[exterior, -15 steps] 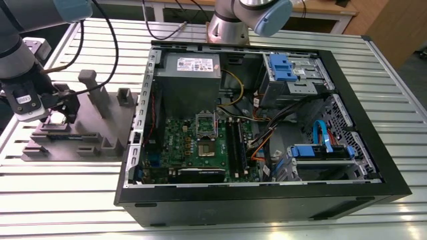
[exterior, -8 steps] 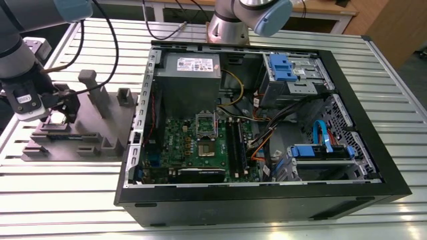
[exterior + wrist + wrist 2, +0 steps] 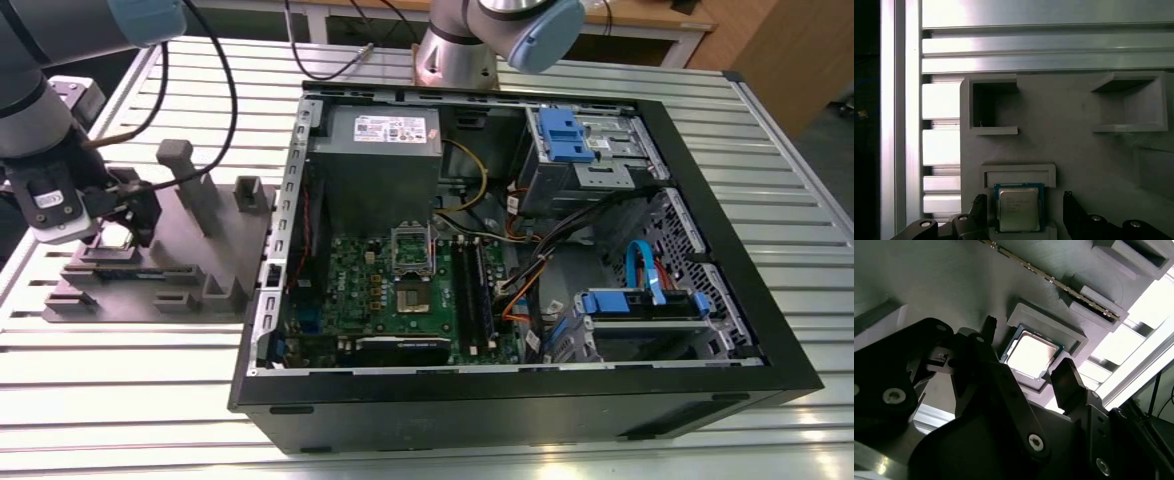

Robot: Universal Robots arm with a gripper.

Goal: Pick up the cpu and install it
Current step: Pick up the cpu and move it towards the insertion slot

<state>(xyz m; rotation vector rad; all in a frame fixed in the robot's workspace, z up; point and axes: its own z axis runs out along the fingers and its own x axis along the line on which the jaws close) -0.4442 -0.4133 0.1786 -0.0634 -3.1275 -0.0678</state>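
At the exterior view's left, the gripper (image 3: 118, 228) hangs low over the grey fixture block (image 3: 200, 270), well apart from the open computer case (image 3: 507, 405) at centre; in both wrist views the cpu (image 3: 1031, 354) (image 3: 1018, 209) lies flat in its shallow recess, between the widely spread fingers (image 3: 1069, 385); they seem not to touch it.

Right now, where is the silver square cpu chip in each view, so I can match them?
First wrist view: the small flat silver square cpu lies in a raised pocket of the grey plastic block, between the open black tool's fingers.
Second wrist view: cpu in that pocket, fingers either side.
Exterior view: tool over the block at the exterior view's left; cpu too small to tell.
Shared landmark: the grey block.
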